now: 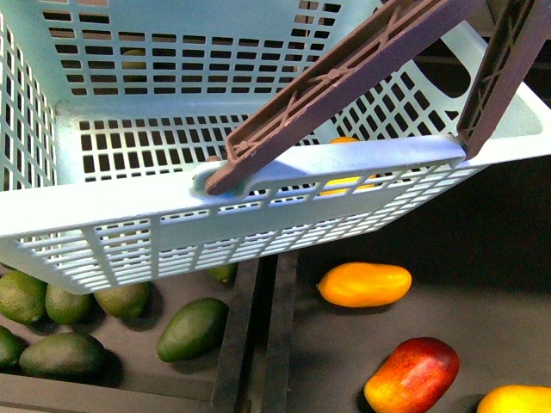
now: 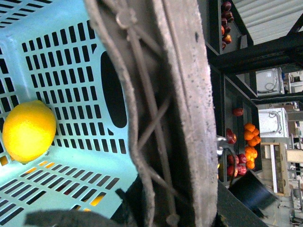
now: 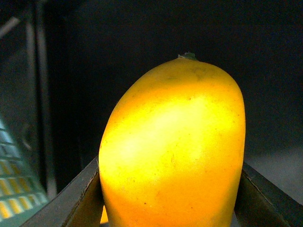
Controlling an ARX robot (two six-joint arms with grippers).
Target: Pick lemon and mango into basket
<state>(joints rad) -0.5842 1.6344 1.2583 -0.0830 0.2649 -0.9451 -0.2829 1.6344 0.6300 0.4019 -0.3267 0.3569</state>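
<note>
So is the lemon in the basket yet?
In. The left wrist view shows the lemon lying inside the basket, resting where its slotted blue wall meets the floor.

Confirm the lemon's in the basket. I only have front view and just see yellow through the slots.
Observer: Yes. Left wrist view shows the lemon lying inside the basket, by a slotted wall.
Operator: Right arm holding anything?
Observer: The right gripper is shut on a mango, which sits between its fingers, stem end away from the camera.
Operator: What's holding the basket up?
Observer: Likely the left gripper. In left wrist view the handle runs straight into it, though the jaws are mostly hidden.
</note>
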